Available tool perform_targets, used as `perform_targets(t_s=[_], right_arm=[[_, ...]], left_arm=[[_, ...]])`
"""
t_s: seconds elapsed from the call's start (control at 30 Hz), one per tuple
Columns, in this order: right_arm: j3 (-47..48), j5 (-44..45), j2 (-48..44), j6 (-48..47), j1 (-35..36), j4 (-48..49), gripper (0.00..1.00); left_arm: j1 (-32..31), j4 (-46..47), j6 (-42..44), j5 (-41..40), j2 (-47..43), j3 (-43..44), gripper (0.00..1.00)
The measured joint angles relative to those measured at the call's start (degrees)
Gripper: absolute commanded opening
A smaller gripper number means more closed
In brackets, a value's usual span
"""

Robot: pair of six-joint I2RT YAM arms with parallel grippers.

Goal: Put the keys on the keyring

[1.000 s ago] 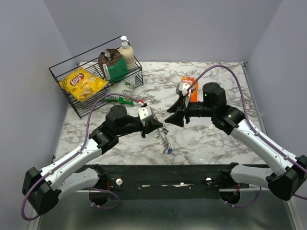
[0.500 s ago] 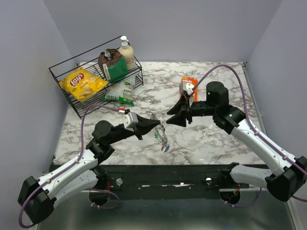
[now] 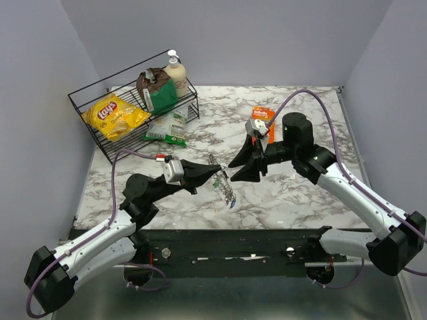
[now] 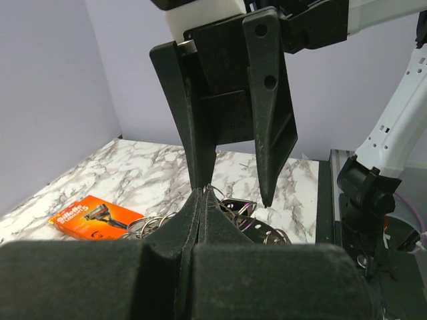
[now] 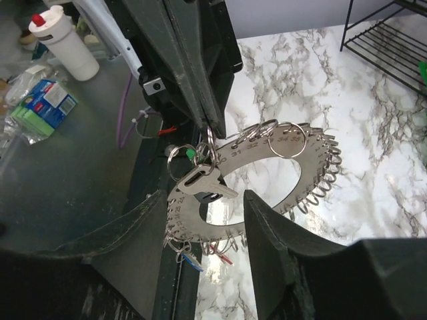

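Observation:
The keyring (image 3: 225, 187) is a flat silver numbered ring fringed with many small split rings, and it hangs above the marble table. My left gripper (image 3: 215, 172) is shut on one of its small rings, with the fingertips (image 4: 202, 192) pressed together. In the right wrist view the keyring (image 5: 267, 150) carries a silver key (image 5: 203, 181) with a green head (image 5: 193, 155). A blue key (image 5: 191, 257) and a red key (image 5: 225, 244) hang low on it. My right gripper (image 3: 235, 165) is open and empty, its fingers (image 5: 280, 247) level with the keyring on either side.
A black wire basket (image 3: 85, 100) at the back left holds a chips bag (image 3: 113, 115), a brown bag and a bottle. A green packet (image 3: 167, 130) lies in front of it. An orange razor box (image 3: 262, 115) lies behind my right gripper.
My left arm has moved up, still holding the keyring, which shifted slightly up and left. My right gripper has moved slightly toward the front of the table.

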Motion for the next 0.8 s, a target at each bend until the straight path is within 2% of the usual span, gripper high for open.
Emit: perform_targets(t_s=[0.33, 0.5, 0.7, 0.8], right_arm=[[1.2, 0.0, 1.4, 3.2, 0.0, 1.4, 0.53], [1.2, 0.0, 1.4, 4.8, 0.0, 2.9, 0.49], [1.2, 0.0, 1.5, 7.1, 0.0, 4.5, 0.42], [1.3, 0.0, 2.1, 7.8, 0.0, 4.7, 0.32]], left_arm=[[0.0, -0.3, 0.9, 0.9, 0.0, 0.0, 0.0], [0.0, -0.7, 1.2, 1.4, 0.0, 0.0, 0.0], [0.0, -0.7, 1.4, 2.1, 0.2, 0.0, 0.0], [0.0, -0.7, 1.5, 2.6, 0.7, 0.1, 0.0]])
